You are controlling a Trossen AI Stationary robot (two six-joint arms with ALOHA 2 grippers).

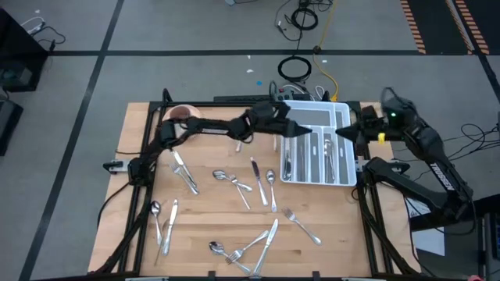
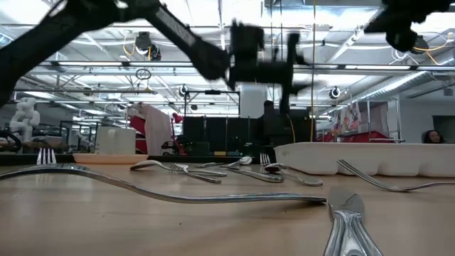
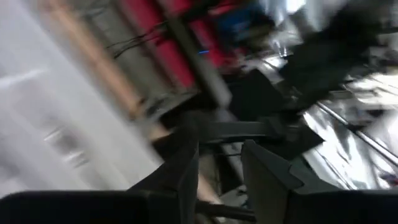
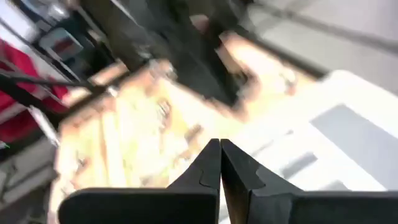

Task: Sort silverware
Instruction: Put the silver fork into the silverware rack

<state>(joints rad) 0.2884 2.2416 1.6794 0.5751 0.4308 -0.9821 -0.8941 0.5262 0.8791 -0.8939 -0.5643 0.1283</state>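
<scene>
Several spoons, forks and knives lie flat and loose on the wooden table: a spoon (image 1: 232, 181), a knife (image 1: 255, 178), a fork (image 1: 301, 224) and a heap near the front edge (image 1: 244, 250). More silverware (image 1: 308, 156) lies in the white tray (image 1: 344, 115) at the back right. My left gripper (image 1: 301, 127) (image 3: 221, 174) hangs high over the tray's far left corner, fingers apart with nothing showing between them. My right gripper (image 1: 342, 134) (image 4: 219, 163) is shut and empty over the tray's right side.
A pink saucer stands at the back left. In the low view a long fork (image 2: 178, 190) and a knife (image 2: 348, 222) lie close to the front edge, with the tray (image 2: 370, 158) behind them. Black frame rails line the table's sides.
</scene>
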